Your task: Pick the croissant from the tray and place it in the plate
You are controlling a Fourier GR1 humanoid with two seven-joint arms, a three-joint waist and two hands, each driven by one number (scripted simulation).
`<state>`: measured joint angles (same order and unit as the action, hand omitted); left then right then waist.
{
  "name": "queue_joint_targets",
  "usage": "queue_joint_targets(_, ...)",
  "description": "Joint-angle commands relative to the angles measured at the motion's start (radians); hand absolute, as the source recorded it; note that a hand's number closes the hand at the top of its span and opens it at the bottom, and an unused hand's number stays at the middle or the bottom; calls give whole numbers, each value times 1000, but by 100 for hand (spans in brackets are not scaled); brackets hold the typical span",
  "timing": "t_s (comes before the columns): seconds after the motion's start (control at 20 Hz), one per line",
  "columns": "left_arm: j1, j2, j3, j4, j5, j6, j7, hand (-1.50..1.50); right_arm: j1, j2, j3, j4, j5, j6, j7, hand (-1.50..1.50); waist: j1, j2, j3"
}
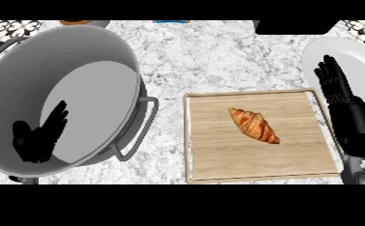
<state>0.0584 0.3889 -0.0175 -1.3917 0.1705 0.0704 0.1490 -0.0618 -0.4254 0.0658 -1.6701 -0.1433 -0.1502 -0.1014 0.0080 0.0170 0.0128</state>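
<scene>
A golden-brown croissant (254,125) lies diagonally mid-tray (214,162), wooden and pale-rimmed; the white plate (314,58), seemingly bare, sits just right.

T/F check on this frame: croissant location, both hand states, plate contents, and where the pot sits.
1. The croissant lies on the wooden tray. True.
2. The right robot hand is curled around the croissant. False: it is open, over the white plate, apart from the croissant.
3. The plate already holds the croissant. False: the croissant is on the tray.
4. The grey pot sits left of the tray. True.
5. The left robot hand shows open over the pot. True.
</scene>
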Motion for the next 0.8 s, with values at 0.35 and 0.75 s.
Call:
queue_joint_targets(0.35, -82, -59, -70, -27, -33, 14, 12, 0, -349, -286, 303, -225, 298, 442, -143, 150, 105, -77, -30)
queue_joint_targets(0.75, -150, -150, -113, -35, -93, 115, 21, 0, -232, -200, 425, 157, 119, 657, -522, -150, 67, 20, -7)
